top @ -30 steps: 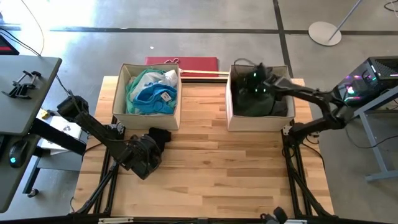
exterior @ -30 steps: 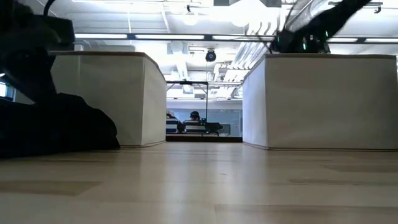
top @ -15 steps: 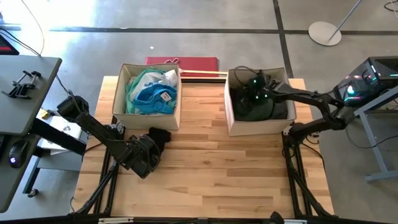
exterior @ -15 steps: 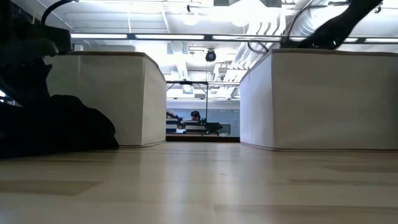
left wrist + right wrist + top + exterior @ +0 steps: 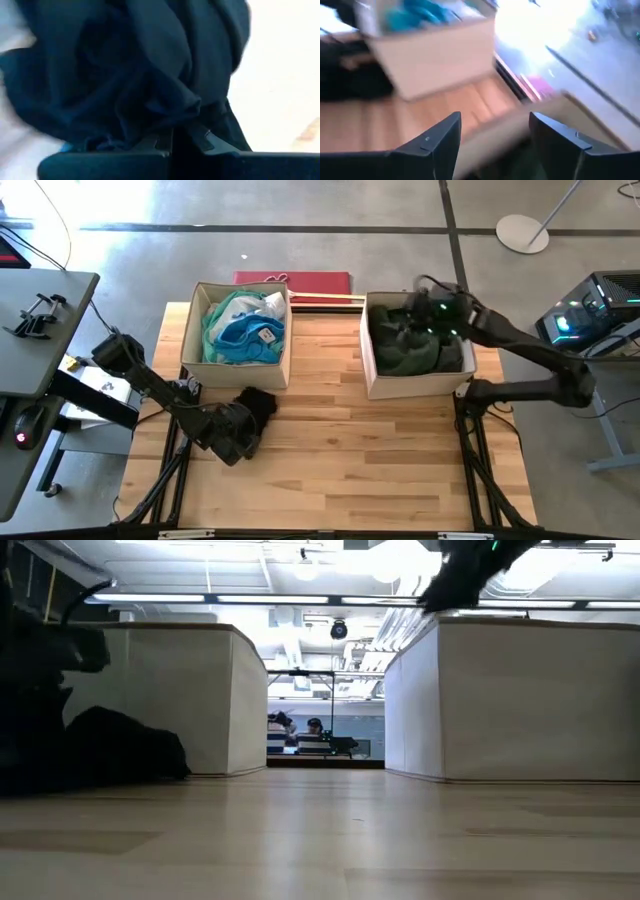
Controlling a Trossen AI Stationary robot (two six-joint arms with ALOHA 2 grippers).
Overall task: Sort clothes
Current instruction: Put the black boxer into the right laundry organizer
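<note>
I've got the left gripper (image 5: 240, 435) down on the table in front of the left bin (image 5: 192, 330), fingers closed on the black garment (image 5: 257, 401) — the left wrist view shows dark cloth pinched between the tips. That garment lies on the wood just beside the left bin's front wall. Light, teal and blue clothes (image 5: 243, 330) fill the left bin; dark green and charcoal clothes (image 5: 408, 345) sit in the right bin (image 5: 372, 375).

Step in hand, as I judge it: lift the black piece and carry it to the right bin. I'd raise it high enough that the hanging cloth clears the bin wall, then let go over the middle, not the rim.

The right gripper (image 5: 440, 315) is over the right bin's far side, fingers spread and empty per the right wrist view.

Against the earlier frames — the right gripper was lower in the bin and more to its centre; now it's up and out toward the far corner. The left gripper has come down a little and closed
</note>
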